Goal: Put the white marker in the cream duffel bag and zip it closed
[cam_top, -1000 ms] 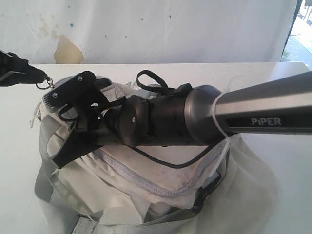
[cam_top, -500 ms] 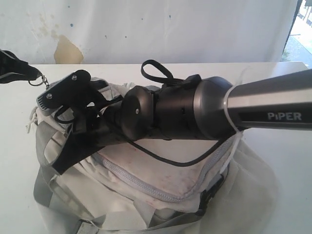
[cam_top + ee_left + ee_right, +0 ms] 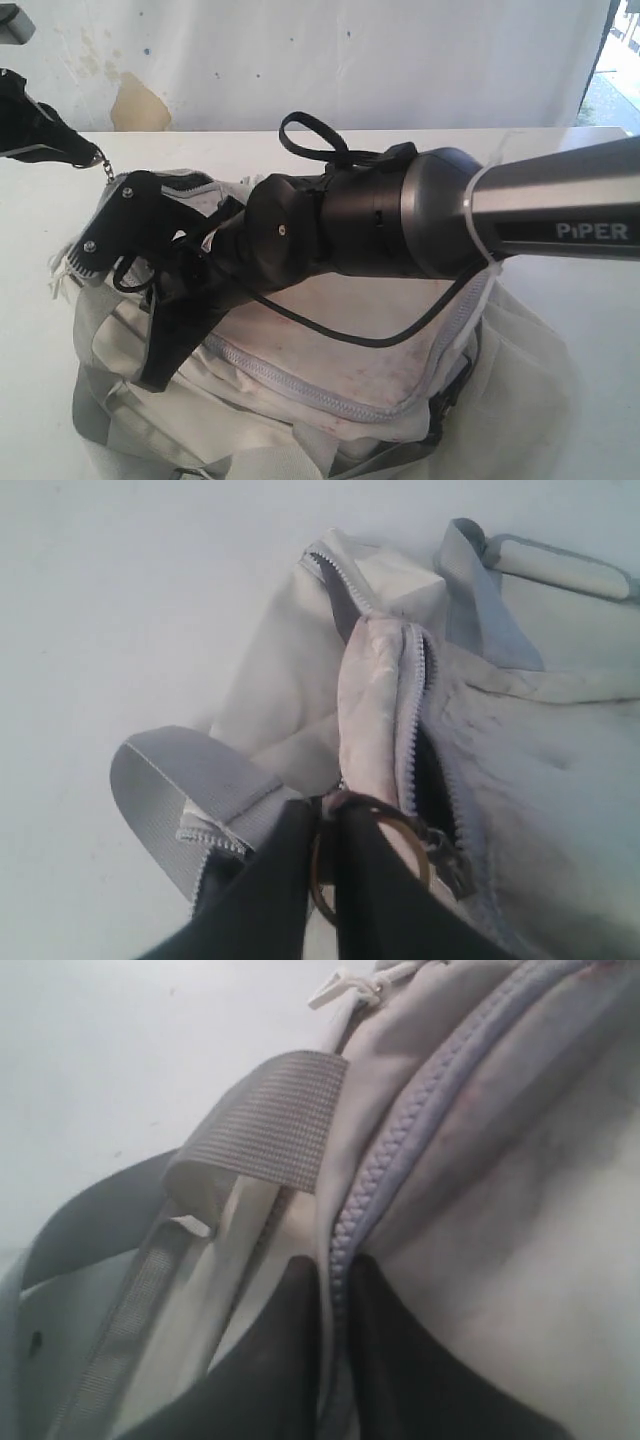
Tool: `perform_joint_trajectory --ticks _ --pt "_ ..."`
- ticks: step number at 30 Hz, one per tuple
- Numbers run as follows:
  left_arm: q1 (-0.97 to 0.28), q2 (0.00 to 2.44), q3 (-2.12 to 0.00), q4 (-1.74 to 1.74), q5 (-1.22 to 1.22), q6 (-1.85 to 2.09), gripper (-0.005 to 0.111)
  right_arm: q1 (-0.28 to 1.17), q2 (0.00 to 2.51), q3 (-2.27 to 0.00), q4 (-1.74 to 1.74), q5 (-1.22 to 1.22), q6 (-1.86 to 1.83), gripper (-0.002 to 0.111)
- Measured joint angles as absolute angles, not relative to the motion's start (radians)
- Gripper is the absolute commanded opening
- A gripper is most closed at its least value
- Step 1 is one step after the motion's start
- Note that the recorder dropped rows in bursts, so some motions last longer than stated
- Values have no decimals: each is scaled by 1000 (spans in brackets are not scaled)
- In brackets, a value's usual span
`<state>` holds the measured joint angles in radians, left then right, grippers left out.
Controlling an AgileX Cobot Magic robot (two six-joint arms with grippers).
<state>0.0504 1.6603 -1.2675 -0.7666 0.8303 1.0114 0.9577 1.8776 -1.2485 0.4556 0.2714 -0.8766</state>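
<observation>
At one end of the cream duffel bag, which lies slumped on the white table, both claws are on the zipper, so the step in hand looks like closing the bag. The left claw is clamped together on the brown ring of the zipper pull. The right claw, reaching across the bag, is pinched together on the zipper trim beside a grey strap, seemingly to brace the fabric.

The zipper is not fully shut: near the ring, the left wrist view shows a narrow dark gap between the rows of teeth. The white marker shows in no view. It may already be inside, but the gap is too narrow and dark to tell what the bag holds.

The next move, as I judge it, calls for a steady pull of the ring along the track while the right claw holds the trim taut, since the soft fabric could bunch and jam the slider.
</observation>
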Motion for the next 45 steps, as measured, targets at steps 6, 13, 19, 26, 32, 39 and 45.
perform_joint_trajectory --ticks 6,13,19,26,32,39,45 --pt "44 1752 -1374 -762 878 1014 0 956 1872 -1257 308 311 -878 0" --pt "40 1870 -1506 -834 909 1083 0 950 1872 -1257 267 336 -879 0" --pt "35 1965 -1611 -870 922 1132 0 950 1872 -1257 253 364 -881 0" --pt "30 2057 -1710 -883 880 1129 0 950 1872 -1255 243 418 -883 0" --pt "30 2097 -1752 -883 875 1095 0 950 1872 -1255 225 425 -883 0" --pt "30 2098 -1757 -883 882 1063 17 950 1872 -1255 221 414 -784 10" --pt "32 2094 -1766 -868 856 990 58 950 1874 -1255 229 453 -600 63"
